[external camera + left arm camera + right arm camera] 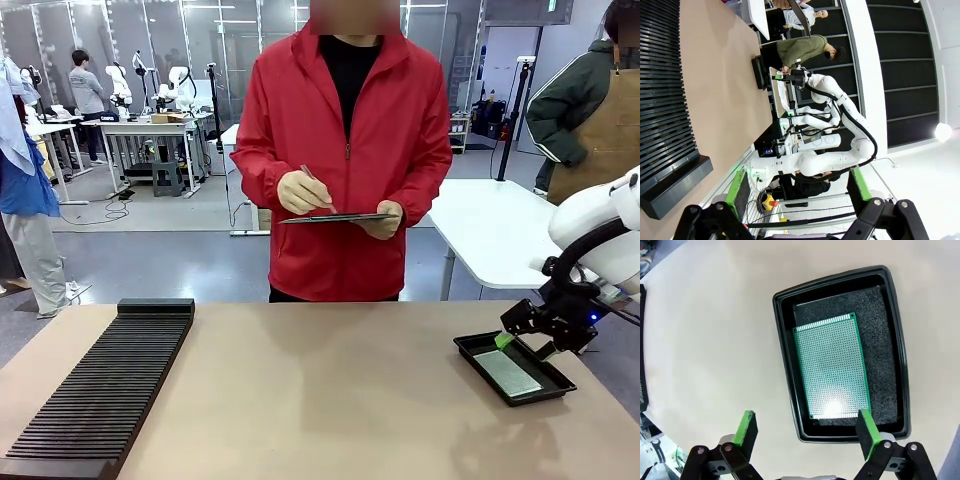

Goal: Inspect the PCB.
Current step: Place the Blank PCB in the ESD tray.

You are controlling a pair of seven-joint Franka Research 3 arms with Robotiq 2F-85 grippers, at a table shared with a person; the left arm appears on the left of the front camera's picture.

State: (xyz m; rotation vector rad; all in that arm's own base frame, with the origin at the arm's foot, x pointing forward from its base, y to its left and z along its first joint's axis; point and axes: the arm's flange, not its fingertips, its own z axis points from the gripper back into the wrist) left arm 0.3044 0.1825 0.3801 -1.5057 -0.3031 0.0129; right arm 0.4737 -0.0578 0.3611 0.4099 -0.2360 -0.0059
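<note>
The green PCB (834,367) lies flat on dark foam inside a shallow black tray (782,305), which sits at the table's right side (468,347); from the front the PCB (507,371) looks pale grey-green. My right gripper (807,432) hovers above the tray's near end, open, with its green pads (746,427) spread wider than the board and nothing between them. From the front, the right gripper (525,340) hangs just over the tray's far edge. The left gripper (797,222) is raised off the table with its fingers apart and empty.
A long black ribbed rack (105,385) lies along the table's left side. A person in a red jacket (345,150) stands at the far edge, holding a dark tablet (335,217) and a stylus. The tabletop (320,400) between rack and tray is bare.
</note>
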